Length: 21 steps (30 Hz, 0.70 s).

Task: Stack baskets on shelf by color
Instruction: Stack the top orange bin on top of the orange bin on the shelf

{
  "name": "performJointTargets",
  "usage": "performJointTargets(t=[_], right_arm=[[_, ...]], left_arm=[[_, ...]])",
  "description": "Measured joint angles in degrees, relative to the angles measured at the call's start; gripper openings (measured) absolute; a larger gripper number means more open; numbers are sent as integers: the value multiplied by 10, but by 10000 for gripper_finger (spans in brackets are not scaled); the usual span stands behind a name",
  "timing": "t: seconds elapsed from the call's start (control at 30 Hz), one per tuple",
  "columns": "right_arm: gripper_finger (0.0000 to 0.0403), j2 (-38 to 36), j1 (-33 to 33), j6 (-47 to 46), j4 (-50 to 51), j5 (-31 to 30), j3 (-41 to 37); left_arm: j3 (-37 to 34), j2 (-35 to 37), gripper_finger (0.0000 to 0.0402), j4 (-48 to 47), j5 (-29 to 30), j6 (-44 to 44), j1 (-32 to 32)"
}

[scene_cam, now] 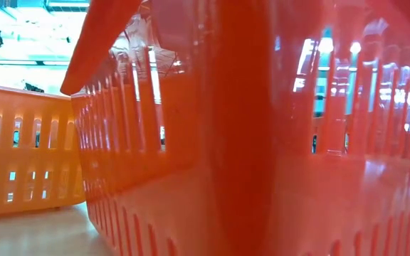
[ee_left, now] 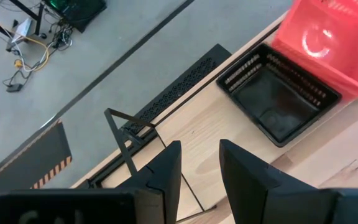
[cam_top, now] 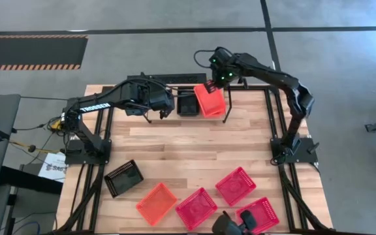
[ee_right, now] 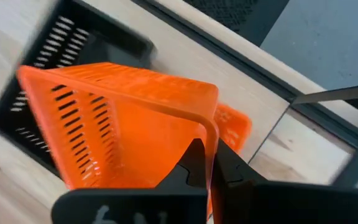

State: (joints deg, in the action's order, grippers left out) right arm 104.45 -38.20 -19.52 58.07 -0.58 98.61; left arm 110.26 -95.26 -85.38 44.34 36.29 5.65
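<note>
Table (cam_top: 194,147): light wood top; both arm bases bolted at its sides.
Shelf (cam_top: 240,98): pale board along far edge, black wire uprights at ends; one upright visible in left wrist view (ee_left: 120,134).
Right arm: reaches in over shelf's right part.
Left arm: stretched over shelf's left part, idle.
Step in hand (judged): placing an orange basket on shelf, to right of black stack. Mid-placement, not let go.
Carried orange basket (ee_right: 123,124): tilted, held above shelf, just beside black basket; partly overlaps it in right wrist view. Another orange piece (ee_right: 232,127) shows beneath, prob. a basket already down – can't confirm.
Right gripper (ee_right: 207,165): clenched on rim of carried orange basket, rim wall pinched between fingers.
Black basket on shelf (ee_left: 278,99): upright, mid-shelf; whether single or stacked, can't tell.
Left gripper (ee_left: 201,165): released, fingers parted, nothing between; hovers over shelf near its left upright, black basket well ahead of it.
Loose baskets, near edge: black (cam_top: 123,177), orange (cam_top: 156,203), three red (cam_top: 196,208), (cam_top: 235,185), (cam_top: 260,215). Untouched.
Low view: filled by orange mesh wall (scene_cam: 248,142) close to lens; second orange basket (scene_cam: 23,153) beside it.
Next move (judged): level basket, square it to whatever sits under, lower till nested, then release. Risk: tilt catches black basket's rim.
Progress (judged): roughly a third; red none placed.
</note>
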Motion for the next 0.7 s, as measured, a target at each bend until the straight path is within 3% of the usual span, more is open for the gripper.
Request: performJointTargets(t=[0.33, 0.7], right_arm=[[3, 18, -2, -1, -1, -8, 0], [107, 15, 8, 25, -3, -41, 0]], left_arm=[[0, 0, 98, 0, 0, 1, 0], [0, 0, 98, 0, 0, -2, 0]])
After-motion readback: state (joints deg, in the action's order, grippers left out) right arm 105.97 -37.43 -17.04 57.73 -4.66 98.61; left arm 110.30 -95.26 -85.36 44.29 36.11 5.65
